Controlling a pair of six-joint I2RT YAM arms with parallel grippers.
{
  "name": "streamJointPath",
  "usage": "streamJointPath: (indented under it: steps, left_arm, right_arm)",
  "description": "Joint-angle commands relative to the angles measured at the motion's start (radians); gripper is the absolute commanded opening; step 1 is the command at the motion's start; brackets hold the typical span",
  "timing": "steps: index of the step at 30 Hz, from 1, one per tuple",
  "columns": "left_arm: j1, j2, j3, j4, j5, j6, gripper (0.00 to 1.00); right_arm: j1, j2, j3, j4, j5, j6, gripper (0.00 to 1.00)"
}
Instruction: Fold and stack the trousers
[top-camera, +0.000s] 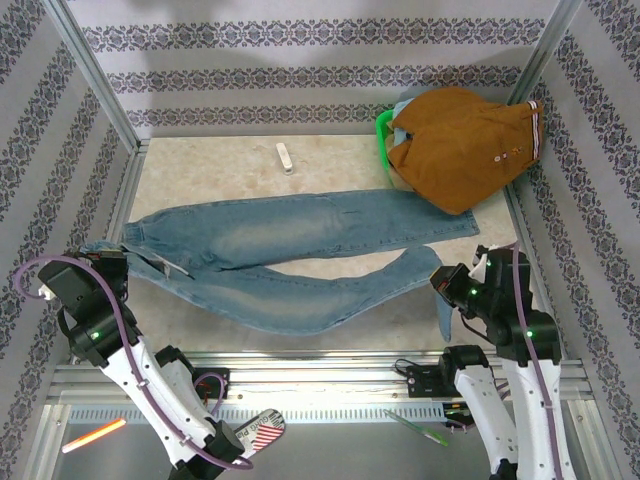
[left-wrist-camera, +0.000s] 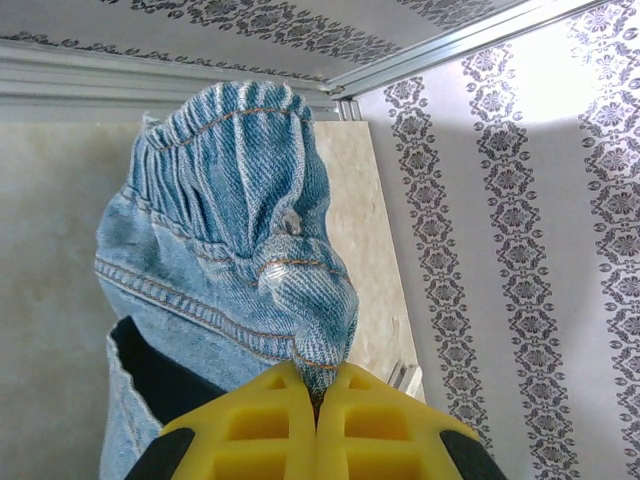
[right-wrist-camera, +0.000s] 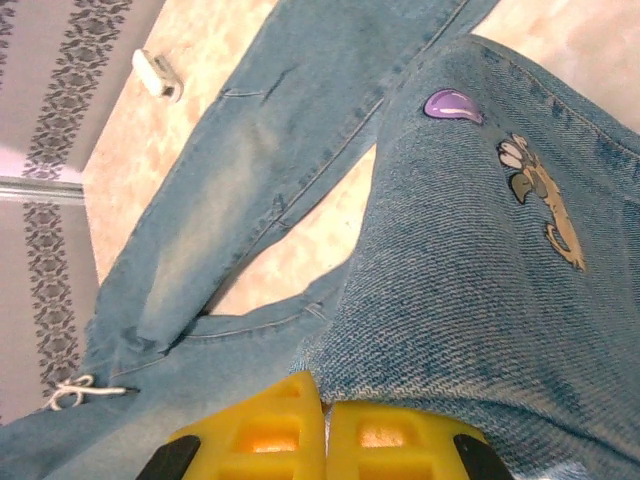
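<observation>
- Pinching with the left gripper (left-wrist-camera: 318, 385): yellow pads pressed together on a bunched fold of the gathered waistband, raised high off the table (left-wrist-camera: 45, 260).
- Pinching too with the right gripper (right-wrist-camera: 325, 405): pads together on the hem end of the near leg, denim draped up and over the fingers, with a small embroidered patch showing on that cloth.
- Lying spread to the near-left of the brown garment (top-camera: 460, 145): the trousers (top-camera: 300, 235), stretched lengthwise with the waist at the end farthest from it. Far leg's hem touching that garment or tucked just under its edge; cannot tell which. Near leg bowed away from it and splayed from the other leg.
- Judged as the start of the first fold: both ends in hand, nothing yet doubled over.
- Calls next, by this reading, for carrying the hem end away from the brown garment toward the waistband, or first drawing the near leg onto the far one. Needs even tension, since soft denim sags and twists. Risk of dragging the far leg's hem along with the brown garment.
- Reaching high and forward on the left, wrist angled down at the waist end, well apart from the brown garment. Bent and tucked on the right, wrist near that garment's near side.
</observation>
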Motion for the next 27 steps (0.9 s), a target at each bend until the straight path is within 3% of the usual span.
streamJointPath:
  steps: [1, 5, 13, 20, 27]
  left_arm:
    - [-0.007, 0.007, 0.103, -0.084, -0.019, 0.046, 0.00]
    - [-0.015, 0.028, 0.152, -0.074, -0.064, 0.079, 0.00]
    - [-0.015, 0.284, 0.068, 0.240, -0.075, 0.017, 0.00]
    - [-0.100, 0.659, 0.180, 0.397, -0.142, 0.026, 0.00]
    - [-0.149, 0.906, 0.289, 0.474, -0.191, 0.032, 0.00]
  right_arm:
    - [0.026, -0.019, 0.073, -0.066, 0.048, -0.053, 0.00]
    - [0.030, 0.023, 0.069, -0.013, 0.133, -0.107, 0.00]
    - [-0.037, 0.359, 0.030, 0.323, 0.133, -0.135, 0.00]
    - [-0.019, 0.876, 0.274, 0.382, 0.155, -0.315, 0.00]
    - [0.028, 1.171, 0.599, 0.303, 0.269, -0.425, 0.00]
